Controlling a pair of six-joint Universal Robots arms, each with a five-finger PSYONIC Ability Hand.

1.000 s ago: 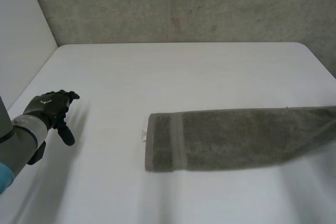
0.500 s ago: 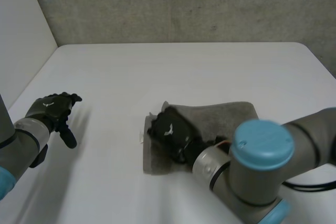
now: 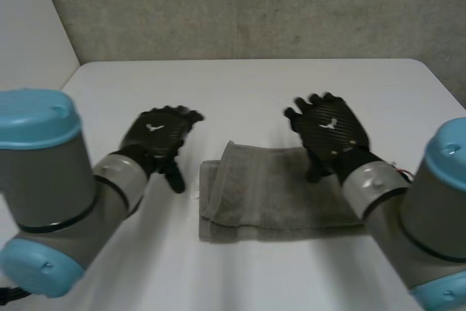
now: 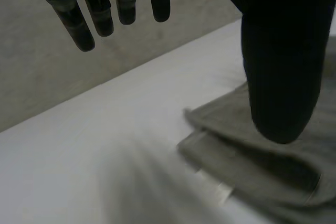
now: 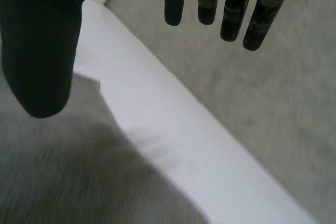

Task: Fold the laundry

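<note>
while one grey-green towel [image 3: 280, 194] lies folded near the middle of the white worktop [image 3: 247, 85], two hands hover by it: the left hand [image 3: 159, 135] just beside its left end, the right hand [image 3: 331, 127] over its far right corner, both with fingers straight and holding nothing.

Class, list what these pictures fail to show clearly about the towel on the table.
1. Head view: the towel's right end is hidden behind the right arm.
2. Left wrist view: the left hand's thumb covers part of the towel, and the picture's edge cuts off more.
3. Right wrist view: the towel under the right hand is blurred, so its folds cannot be read.
</note>
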